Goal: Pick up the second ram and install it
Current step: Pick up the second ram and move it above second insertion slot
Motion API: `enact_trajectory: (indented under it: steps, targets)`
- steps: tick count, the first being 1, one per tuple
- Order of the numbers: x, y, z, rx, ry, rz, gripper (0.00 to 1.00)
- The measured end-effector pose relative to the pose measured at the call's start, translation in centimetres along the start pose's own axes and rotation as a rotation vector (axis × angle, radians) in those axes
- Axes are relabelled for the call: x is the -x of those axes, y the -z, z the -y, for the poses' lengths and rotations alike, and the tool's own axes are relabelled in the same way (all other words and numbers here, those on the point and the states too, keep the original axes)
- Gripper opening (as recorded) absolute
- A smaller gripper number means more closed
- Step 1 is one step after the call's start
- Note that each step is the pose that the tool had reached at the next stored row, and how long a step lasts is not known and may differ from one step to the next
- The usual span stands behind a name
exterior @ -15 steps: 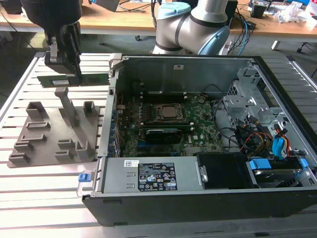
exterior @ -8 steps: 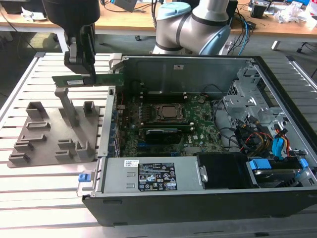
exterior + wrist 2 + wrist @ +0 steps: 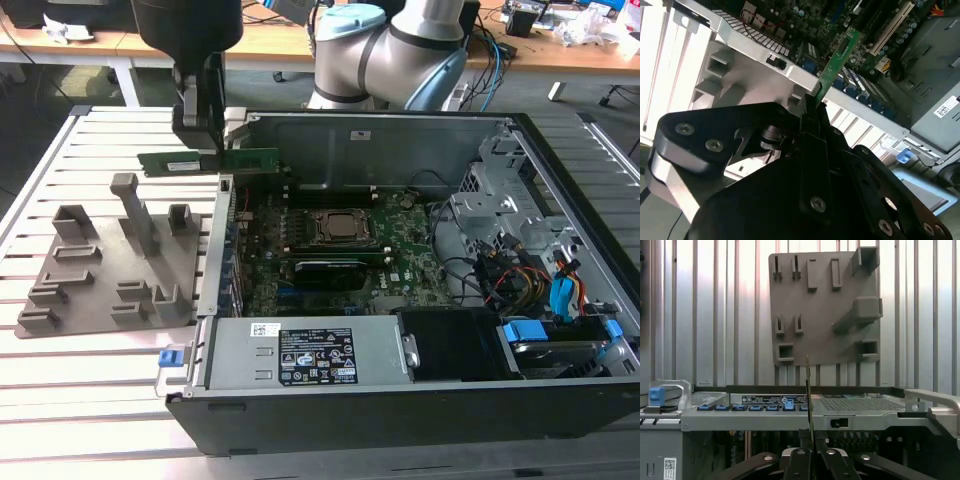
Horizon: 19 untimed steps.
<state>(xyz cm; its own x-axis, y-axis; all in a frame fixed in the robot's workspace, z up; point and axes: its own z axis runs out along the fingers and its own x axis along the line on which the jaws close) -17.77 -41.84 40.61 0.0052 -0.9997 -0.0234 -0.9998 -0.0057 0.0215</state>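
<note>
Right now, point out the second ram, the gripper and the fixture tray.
second ram (image 3: 252,158): exterior view, green board beside the gripper.
gripper (image 3: 813,103): second wrist view, between its fingertips.
fixture tray (image 3: 100,285): exterior view, bare base.

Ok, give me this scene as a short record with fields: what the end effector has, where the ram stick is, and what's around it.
end effector: shut on the second ram, gripping near its middle
second ram: held level in the air over the case wall on the exterior view's left; not in a slot
computer case: open, motherboard exposed
fixture tray: grey, on the slatted table, on the exterior view's left of the case
</note>
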Motion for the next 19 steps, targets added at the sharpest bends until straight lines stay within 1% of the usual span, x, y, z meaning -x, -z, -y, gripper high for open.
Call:
enact_trajectory:
  steps: [1, 4, 6, 8, 10, 14, 16, 19]
  targets:
    - [0.00, 0.01, 0.23, 0.0000, 0.000, -0.0001, 0.14]
    - [-0.01, 0.03, 1.54, 0.0002, 0.000, -0.0004, 0.14]
    - [-0.02, 0.06, 2.58, 0.0005, 0.000, -0.0008, 0.14]
    - [-0.01, 0.07, 3.17, 0.0007, 0.000, -0.0009, 0.14]
    - [-0.02, 0.09, 4.06, 0.0009, 0.000, -0.0013, 0.14]
    - [-0.03, 0.11, 5.16, 0.0011, 0.000, -0.0019, 0.14]
    - [-0.03, 0.13, 6.02, 0.0013, 0.000, -0.0023, 0.14]
    - [-0.04, 0.17, 7.81, 0.0019, 0.000, -0.0030, 0.14]
